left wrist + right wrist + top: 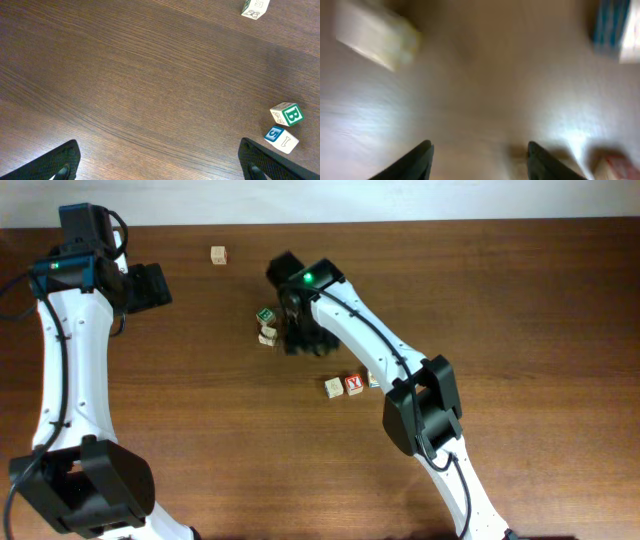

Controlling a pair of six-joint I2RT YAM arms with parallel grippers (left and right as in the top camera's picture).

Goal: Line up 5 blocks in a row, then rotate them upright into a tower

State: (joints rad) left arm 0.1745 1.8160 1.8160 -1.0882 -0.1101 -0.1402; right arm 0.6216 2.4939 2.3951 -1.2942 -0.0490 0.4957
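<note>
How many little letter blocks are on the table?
6. One lone block up top; green B block beside a blue-marked block; plain block, red Y block and a half-hidden block in a row. The right arm may hide more.

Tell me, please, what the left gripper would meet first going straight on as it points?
Probably only bare table: no block lies ahead of the open left gripper. The green B cube and blue-marked block sit at the wrist view's right edge, outside that line; depth is unclear.
</note>
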